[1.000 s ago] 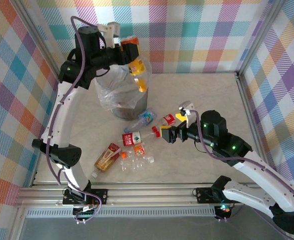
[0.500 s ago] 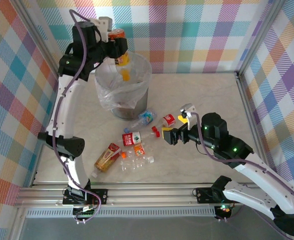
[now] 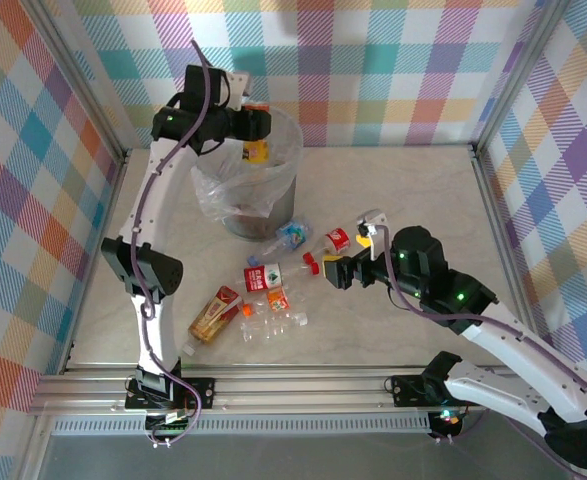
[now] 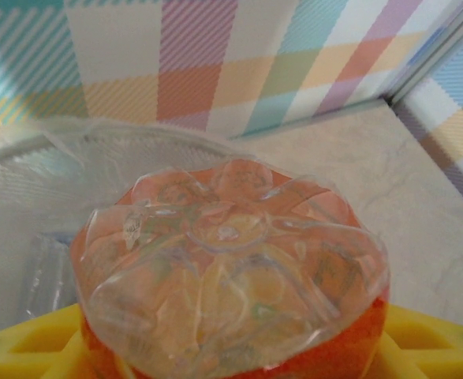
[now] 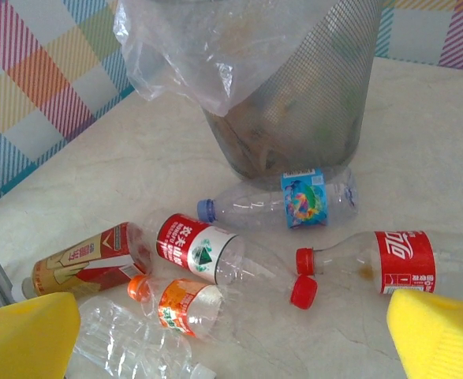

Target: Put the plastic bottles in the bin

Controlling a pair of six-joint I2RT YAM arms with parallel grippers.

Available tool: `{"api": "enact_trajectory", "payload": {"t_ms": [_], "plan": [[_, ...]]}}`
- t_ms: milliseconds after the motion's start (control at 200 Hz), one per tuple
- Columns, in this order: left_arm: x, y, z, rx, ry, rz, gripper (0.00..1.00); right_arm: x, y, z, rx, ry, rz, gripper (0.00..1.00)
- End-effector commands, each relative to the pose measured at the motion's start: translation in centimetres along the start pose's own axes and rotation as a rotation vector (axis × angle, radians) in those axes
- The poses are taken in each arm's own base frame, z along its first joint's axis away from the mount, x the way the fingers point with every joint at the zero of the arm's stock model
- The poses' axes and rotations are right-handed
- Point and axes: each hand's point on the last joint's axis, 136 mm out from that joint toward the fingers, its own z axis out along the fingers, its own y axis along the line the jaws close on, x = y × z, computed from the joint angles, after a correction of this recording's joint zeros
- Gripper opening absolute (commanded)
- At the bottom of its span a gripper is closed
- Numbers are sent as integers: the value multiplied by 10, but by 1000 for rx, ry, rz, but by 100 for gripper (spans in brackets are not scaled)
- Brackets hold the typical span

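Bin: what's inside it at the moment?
Dark brownish mass shows low down through the mesh wall of the bin and its bag; individual items cannot be told apart. The left gripper holds an orange bottle over the opening.

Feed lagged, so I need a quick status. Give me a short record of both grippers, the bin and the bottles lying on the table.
left gripper: shut on orange bottle, held above the bin's opening
right gripper: open, above the bottles on the table
bin: upright, lined with clear bag
bottles on table: about six, on their sides near the bin's base, including blue-label bottle and red-label bottle
red caps: on the red-label bottles
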Motion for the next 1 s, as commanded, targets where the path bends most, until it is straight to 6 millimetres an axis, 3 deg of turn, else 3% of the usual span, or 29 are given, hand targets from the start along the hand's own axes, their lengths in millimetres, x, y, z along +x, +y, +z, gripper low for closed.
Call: {"api": "enact_trajectory", "payload": {"t_ms": [0, 315, 510, 775, 815, 995], "plan": [[15, -1, 9, 36, 61, 1, 60, -10, -1, -4, 11, -35, 1, 100], [55, 4, 41, 39, 181, -38, 65, 1, -9, 10, 47, 12, 55, 100], [65, 7, 47, 29, 206, -53, 72, 8, -18, 17, 97, 40, 100, 100], [43, -1, 24, 31, 137, -55, 92, 20, -42, 22, 234, 80, 207, 100], [39, -2, 18, 30, 123, -57, 100, 22, -46, 24, 255, 86, 235, 100], [20, -16, -14, 54, 53, -52, 100, 38, -68, 31, 353, 125, 377, 98]]}}
